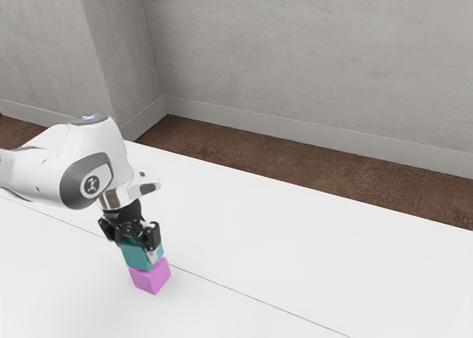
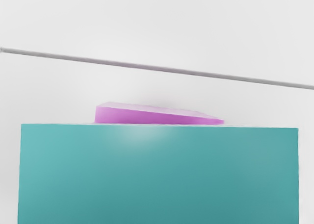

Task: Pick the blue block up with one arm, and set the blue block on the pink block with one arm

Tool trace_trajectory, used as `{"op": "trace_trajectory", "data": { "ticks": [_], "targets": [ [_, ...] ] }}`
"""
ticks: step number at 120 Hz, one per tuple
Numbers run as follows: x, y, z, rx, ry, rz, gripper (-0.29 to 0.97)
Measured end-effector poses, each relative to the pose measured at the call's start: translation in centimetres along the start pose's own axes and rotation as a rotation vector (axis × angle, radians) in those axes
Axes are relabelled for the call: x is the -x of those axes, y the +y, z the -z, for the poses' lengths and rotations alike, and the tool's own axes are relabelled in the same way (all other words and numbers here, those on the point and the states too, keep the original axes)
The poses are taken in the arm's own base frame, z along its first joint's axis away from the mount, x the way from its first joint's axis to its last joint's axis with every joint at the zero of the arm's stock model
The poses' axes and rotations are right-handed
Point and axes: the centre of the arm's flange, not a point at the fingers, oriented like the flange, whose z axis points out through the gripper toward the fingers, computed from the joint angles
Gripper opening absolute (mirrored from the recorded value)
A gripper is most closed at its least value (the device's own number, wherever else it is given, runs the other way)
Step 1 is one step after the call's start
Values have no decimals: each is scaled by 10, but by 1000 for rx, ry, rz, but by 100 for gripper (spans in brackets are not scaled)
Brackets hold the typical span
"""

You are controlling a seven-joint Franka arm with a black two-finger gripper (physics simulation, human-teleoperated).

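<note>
The tool (image 1: 135,240) pinches the blue block (image 1: 134,254) from two sides, directly over the pink block (image 1: 150,276) on the white surface (image 1: 295,264). They look to be touching or nearly so. Pink peeks out on one side, so the stack seems slightly offset.

blue block (image 1: 134,255): one, lower left of the frame
pink block (image 1: 150,276): one, lower left also
gripper (image 1: 137,248): one
arm (image 1: 63,168): one
table (image 1: 310,242): one

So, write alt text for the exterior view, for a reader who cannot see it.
The black gripper of a white arm clamps a blue block atop a pink block on a white table. Grey walls and brown floor lie behind.
</note>
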Motion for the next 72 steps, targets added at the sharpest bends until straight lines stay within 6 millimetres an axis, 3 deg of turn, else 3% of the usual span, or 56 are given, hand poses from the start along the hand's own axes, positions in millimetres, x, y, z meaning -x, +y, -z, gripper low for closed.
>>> {"op": "trace_trajectory", "data": {
  "ticks": [17, 36, 72],
  "targets": [
    [-2, 0, 0, -29, 2, -53, 38],
    [-3, 1, -13, -37, -24, -86, 39],
    [-5, 9, -6, -23, -6, -114, 57]
  ]
}}
